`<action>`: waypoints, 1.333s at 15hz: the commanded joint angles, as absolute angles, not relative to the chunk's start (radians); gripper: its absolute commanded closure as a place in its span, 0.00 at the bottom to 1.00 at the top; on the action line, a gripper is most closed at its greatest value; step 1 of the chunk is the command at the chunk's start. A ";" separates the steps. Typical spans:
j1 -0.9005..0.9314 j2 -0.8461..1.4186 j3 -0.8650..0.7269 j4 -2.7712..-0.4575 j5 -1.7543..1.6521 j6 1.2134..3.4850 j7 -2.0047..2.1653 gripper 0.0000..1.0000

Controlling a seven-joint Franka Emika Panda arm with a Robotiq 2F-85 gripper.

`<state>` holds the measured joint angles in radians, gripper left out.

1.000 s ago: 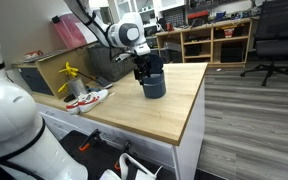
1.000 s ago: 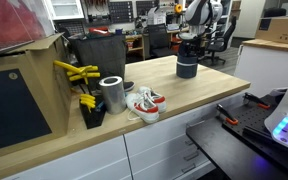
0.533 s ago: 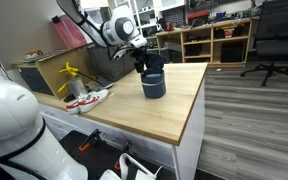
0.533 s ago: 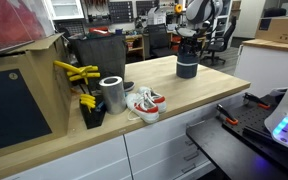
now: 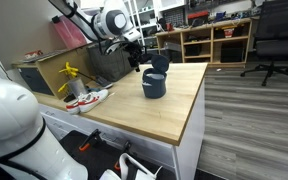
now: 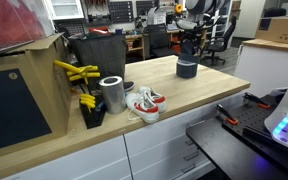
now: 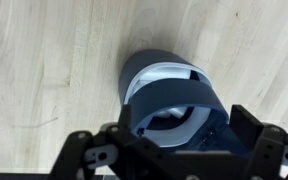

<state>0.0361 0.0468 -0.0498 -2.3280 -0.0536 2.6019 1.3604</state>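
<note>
Cup (image 5: 154, 85) stands upright on a wooden table (image 5: 174, 115), steady on its flat base, as the gripper (image 5: 144, 63) hovers just above, jaws wide apart, holding nothing.

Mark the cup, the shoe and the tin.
cup (image 5: 154, 88): in an exterior view, on its dark side wall.
shoe (image 6: 143, 104): in an exterior view, on its white upper.
tin (image 6: 112, 94): in an exterior view, on its silver side.
</note>
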 commanded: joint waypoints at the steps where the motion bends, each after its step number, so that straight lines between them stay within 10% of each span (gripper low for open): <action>1: 0.031 -0.033 -0.020 -2.373 0.037 2.553 1.267 0.00; 20: -0.024 0.003 0.008 -2.295 -0.152 2.609 1.856 0.00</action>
<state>-0.0336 -0.0289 -0.0049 -2.3335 -0.1536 2.6150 1.7661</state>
